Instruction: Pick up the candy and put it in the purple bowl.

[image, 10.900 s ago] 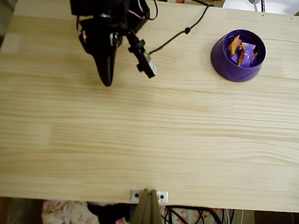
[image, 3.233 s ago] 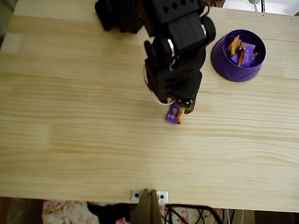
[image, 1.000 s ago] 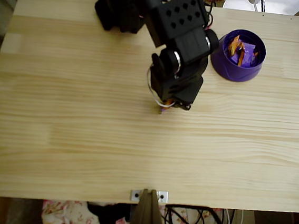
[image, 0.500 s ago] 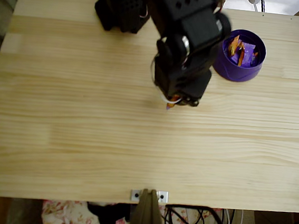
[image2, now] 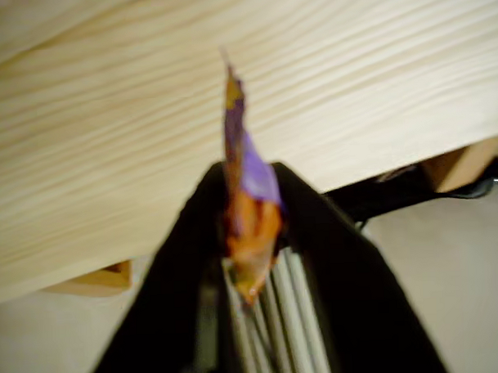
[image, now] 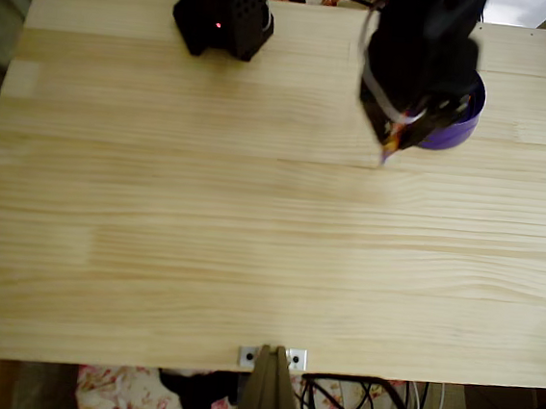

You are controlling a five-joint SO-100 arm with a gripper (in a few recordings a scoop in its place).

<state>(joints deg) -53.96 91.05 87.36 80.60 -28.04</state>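
Since a moment ago we have swung over to the purple bowl [image: 457, 133], claw [image2: 251, 211] clamped on the candy [image2: 248, 199]; light, crinkly, slippery, best pinched mid-body.

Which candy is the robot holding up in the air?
The purple-and-orange candy clamped between the fingers of the gripper. In the overhead view it hangs beside the purple bowl, above the wooden table.
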